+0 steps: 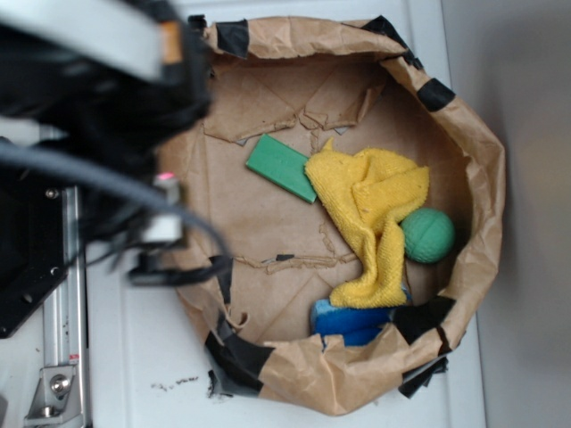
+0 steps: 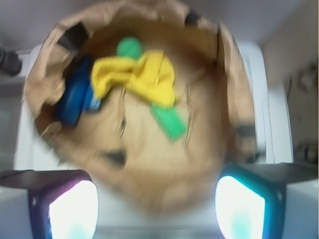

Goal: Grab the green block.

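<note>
The green block point(image 1: 281, 168) is a flat slab lying on the floor of a brown paper basin point(image 1: 268, 232), its right end tucked under a yellow cloth point(image 1: 375, 214). In the blurred wrist view the green block point(image 2: 169, 122) lies mid-basin, below the cloth point(image 2: 137, 77). My gripper point(image 2: 156, 209) is open and empty, its glowing pads point(image 2: 75, 209) wide apart, hovering over the basin's near rim, well short of the block. In the exterior view the dark arm point(image 1: 107, 98) sits at the basin's left edge; the jaws are not distinct there.
A teal-green textured ball point(image 1: 428, 235) rests right of the cloth, above it in the wrist view point(image 2: 129, 48). A blue object point(image 1: 352, 321) lies at the basin's front. The basin's crumpled taped wall point(image 1: 473, 178) rises all round. A metal rail point(image 1: 62, 339) runs at the left.
</note>
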